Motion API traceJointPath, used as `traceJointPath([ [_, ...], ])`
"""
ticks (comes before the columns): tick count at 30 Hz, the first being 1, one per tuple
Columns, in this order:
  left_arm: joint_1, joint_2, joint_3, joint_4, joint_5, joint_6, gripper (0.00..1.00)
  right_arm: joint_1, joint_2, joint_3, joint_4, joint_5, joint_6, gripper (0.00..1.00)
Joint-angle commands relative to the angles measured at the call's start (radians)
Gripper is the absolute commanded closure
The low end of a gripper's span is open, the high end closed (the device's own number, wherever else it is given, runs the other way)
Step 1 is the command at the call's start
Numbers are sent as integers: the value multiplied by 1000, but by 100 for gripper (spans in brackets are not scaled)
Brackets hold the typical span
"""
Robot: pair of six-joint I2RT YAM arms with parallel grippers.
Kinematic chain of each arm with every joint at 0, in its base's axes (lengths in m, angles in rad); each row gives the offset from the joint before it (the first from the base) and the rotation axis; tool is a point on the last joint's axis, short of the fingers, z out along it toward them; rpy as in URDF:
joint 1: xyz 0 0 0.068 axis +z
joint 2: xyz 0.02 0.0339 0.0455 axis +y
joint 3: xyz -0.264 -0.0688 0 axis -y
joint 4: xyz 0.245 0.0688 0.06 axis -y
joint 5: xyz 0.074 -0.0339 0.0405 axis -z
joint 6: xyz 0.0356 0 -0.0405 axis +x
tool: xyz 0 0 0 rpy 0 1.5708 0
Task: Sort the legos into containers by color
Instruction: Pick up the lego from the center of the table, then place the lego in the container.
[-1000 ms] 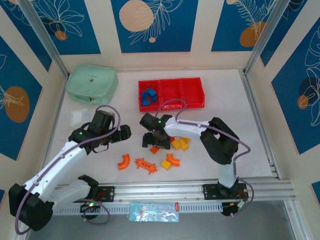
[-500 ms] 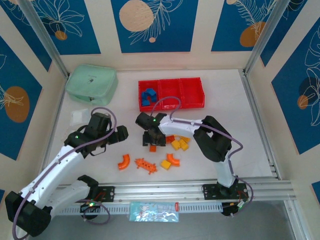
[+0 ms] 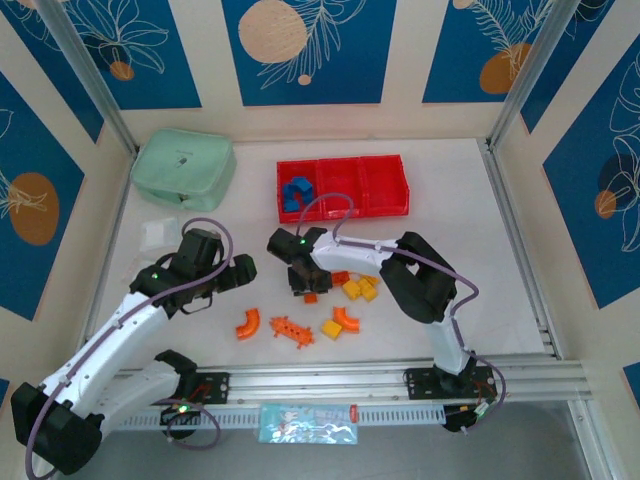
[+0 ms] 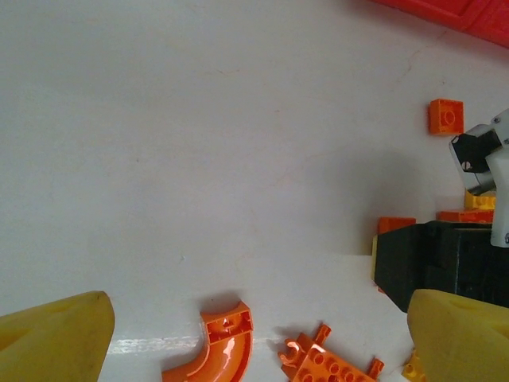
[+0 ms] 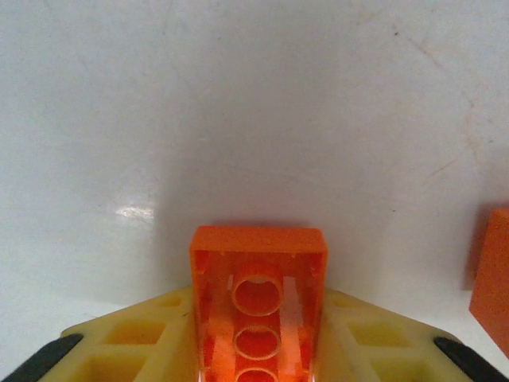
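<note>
Your orange brick [image 5: 258, 306] is clamped between the two yellow fingers [image 5: 135, 342] of the right gripper [image 3: 303, 284]. Its hollow underside faces the wrist camera, and a finger presses against each of its long sides. From above you see it at the gripper's tip, low over the desk [image 3: 450, 230] and near the middle. You cannot tell whether it rests on the surface or hangs just off it.

Just to its right lie a small orange square [image 3: 340, 277] and a cluster of yellow bricks [image 3: 358, 289]. Nearer to you is a loose row. From left to right it holds an orange arch [image 3: 247, 323], a toothed orange piece [image 3: 291, 330], a single yellow brick [image 3: 331, 328] and a second orange arch [image 3: 348, 318].

The red tray [image 3: 345, 162] stands on the far side of the desk, beyond the right gripper, with its three compartments side by side. The blue bricks [image 3: 295, 192] are piled in the left compartment.

Your left gripper [image 3: 238, 271] hangs to the left of the right one, well apart from the tray. Its jaws are spread wide with nothing between them. In its wrist view, the first arch and the toothed piece lie on the desk between its yellow fingertips [image 4: 52, 338]. The black body of the right gripper shows at the right.

A green pouch [image 3: 184, 168] lies in the far left corner of the desk.
</note>
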Motion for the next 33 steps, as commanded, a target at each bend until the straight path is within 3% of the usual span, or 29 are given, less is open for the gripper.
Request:
traceJointPath([
  [1,13,-7,6,-8,30,-14,5,11,1,22,21,-11,-23,65],
  [8,13,34,39,-7,56,-16,2,-42,-103,16,28,-5,-95,68],
  [15,13,108,95,39,96,-5,1,-188,-181,77,60,8,-238,68],
  [22,12,206,163,104,116,14,1,-336,-120,210,90,24,-367,68],
  [33,12,359,213,252,155,2,1,-446,92,480,86,23,-492,68],
])
